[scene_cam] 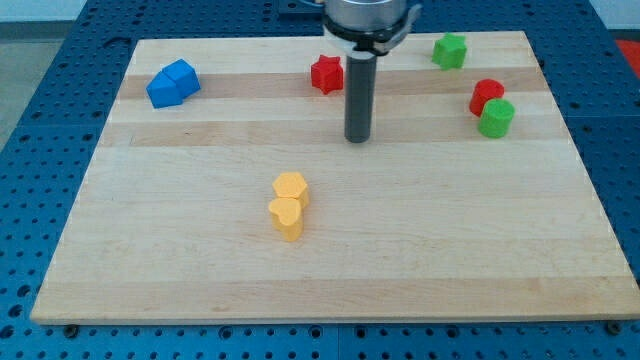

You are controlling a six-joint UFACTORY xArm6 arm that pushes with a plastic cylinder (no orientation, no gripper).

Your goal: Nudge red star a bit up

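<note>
While the wooden board [330,270] fills most of the view, my tip [358,138] is a plain rod with nothing to spread or pinch, and it rests on the wood below and slightly toward the right edge of the red star [326,74], apart from it. That star lies near the top edge, around mid-width. Two blue blocks sit toward the top-left corner; two yellow blocks [288,205] touch near the centre. I judge this the approach step: next, my tip should line up directly beneath the star and push gently toward the top edge.
</note>
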